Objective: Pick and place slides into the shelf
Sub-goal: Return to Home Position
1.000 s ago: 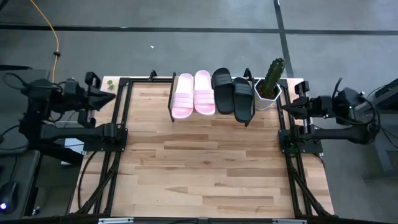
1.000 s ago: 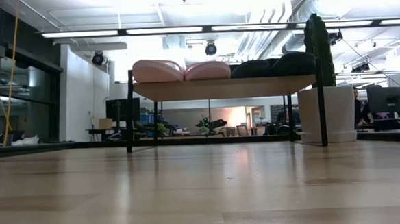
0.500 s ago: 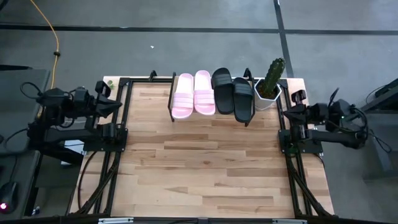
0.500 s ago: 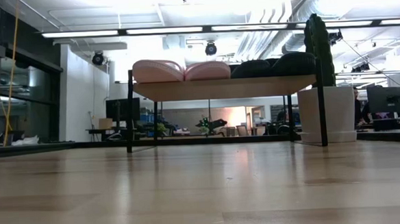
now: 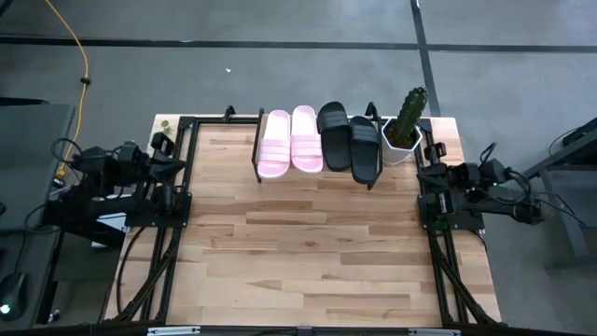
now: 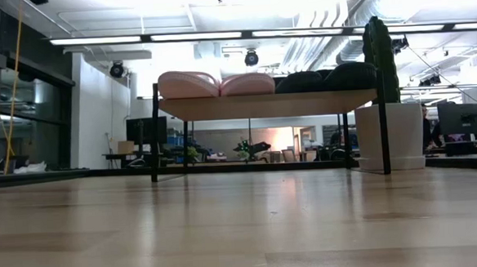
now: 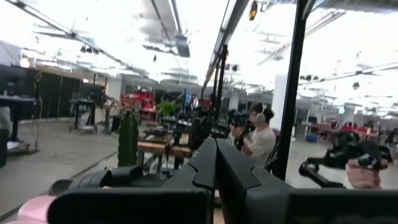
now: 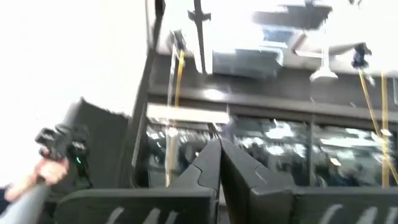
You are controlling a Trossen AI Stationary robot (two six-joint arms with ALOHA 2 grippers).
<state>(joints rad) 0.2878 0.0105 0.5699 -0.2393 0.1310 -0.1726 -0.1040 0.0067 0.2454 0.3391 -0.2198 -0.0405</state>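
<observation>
High view shows slides (image 5: 306,138) on shelf (image 5: 257,145) — left wrist, fingers (image 7: 202,171) touching.

A cactus (image 5: 411,110) in a white pot (image 5: 399,142) stands at the far right corner of the wooden surface (image 5: 308,252). A yellow cable (image 5: 84,56) trails across the grey floor (image 5: 280,65) beyond. A person (image 7: 262,140) in a pale top shows in the room behind.

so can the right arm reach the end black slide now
Probably not directly: the right claw sits shut at the table edge, with the cactus pot between it and that black slide.
</observation>
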